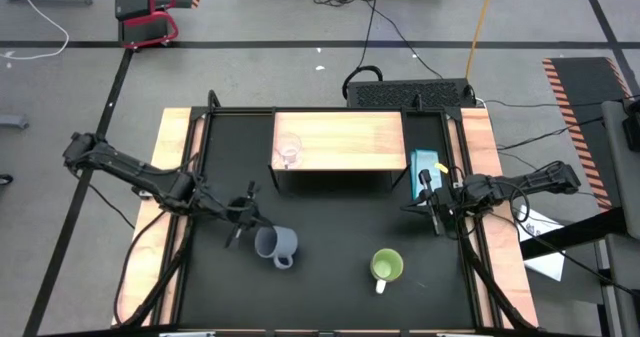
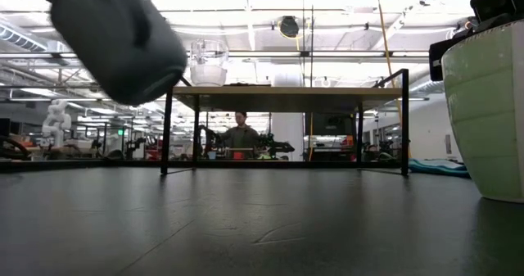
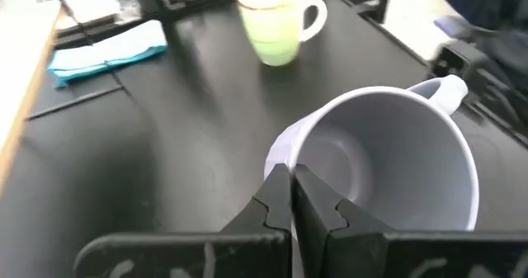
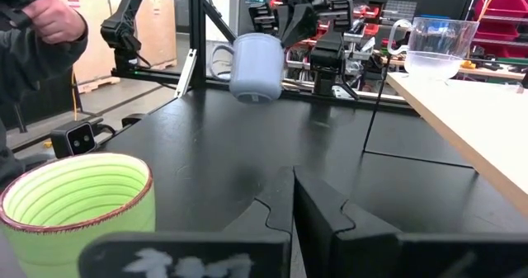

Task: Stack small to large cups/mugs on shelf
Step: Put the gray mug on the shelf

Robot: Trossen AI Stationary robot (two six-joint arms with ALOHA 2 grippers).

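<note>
A black counter (image 1: 330, 297) is seen from above, with a dark robot arm reaching in from each side. Toward its far edge stands the shelf (image 1: 350, 142), a low light-wood board on a thin black frame. A small clear glass cup (image 1: 289, 152) sits on the shelf near its left end, upright.

The left gripper (image 1: 243, 217) is out over the left half of the counter. Its jaws are pinched on the rim of the grey-blue mug (image 1: 274, 244), with one finger inside the mug and one outside, as the left wrist view shows. The mug is lifted clear of the counter and tilted; from the right wrist view it hangs mouth-up with its handle out to one side. In the level view across the counter it fills the upper left corner as a blurred grey shape.

The lime-green mug (image 1: 386, 266) stands upright on the counter, right of centre and near the front edge, its white handle pointing toward the front. It is well apart from the grey-blue mug.

The right gripper (image 1: 436, 205) waits near the right end of the shelf, jaws pressed together and holding nothing. Just beside it lies a blue cloth (image 1: 424, 165) (possibly a folded towel; the view is too poor to be sure).

A person (image 2: 240, 137) shows in the room beyond the shelf.
</note>
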